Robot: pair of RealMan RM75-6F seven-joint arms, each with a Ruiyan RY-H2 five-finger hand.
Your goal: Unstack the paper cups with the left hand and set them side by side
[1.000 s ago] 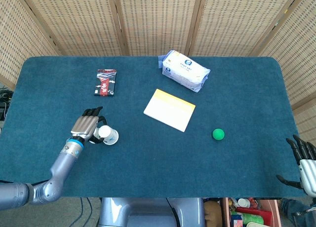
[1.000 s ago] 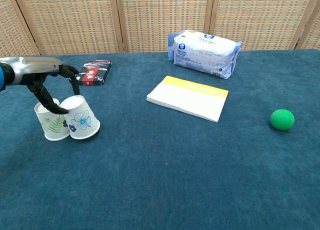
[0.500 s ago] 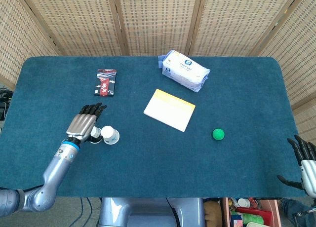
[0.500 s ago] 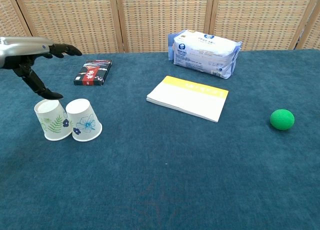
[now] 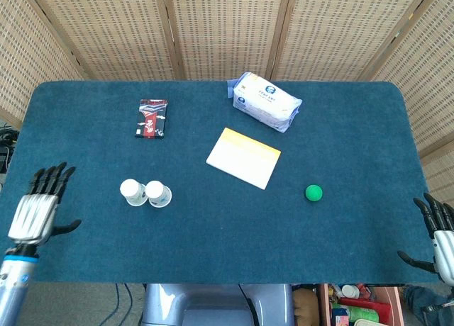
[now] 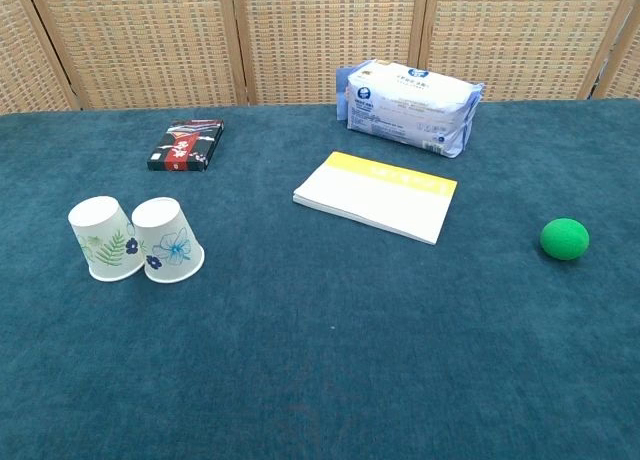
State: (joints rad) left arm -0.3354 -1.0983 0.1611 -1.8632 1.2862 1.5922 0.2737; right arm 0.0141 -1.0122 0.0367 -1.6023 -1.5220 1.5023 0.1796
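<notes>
Two white paper cups with flower prints stand upside down and side by side, touching: the left cup [image 5: 130, 192] [image 6: 102, 239] and the right cup [image 5: 157, 194] [image 6: 169, 240]. My left hand [image 5: 37, 208] hovers at the table's front left edge with fingers spread and nothing in it, well left of the cups. At the front right corner, partly off the table, my right hand [image 5: 438, 233] is spread and holds nothing. Neither hand shows in the chest view.
A dark snack box [image 5: 152, 118] lies behind the cups. A yellow-edged notepad [image 5: 243, 157] is at the centre, a tissue pack [image 5: 266, 100] behind it, and a green ball [image 5: 313, 193] to the right. Wicker screens stand behind the table.
My left hand has drawn back from the cups, moving left and toward the table's front edge, and left the chest view. The cups stand where they were released. The right hand stayed put.
</notes>
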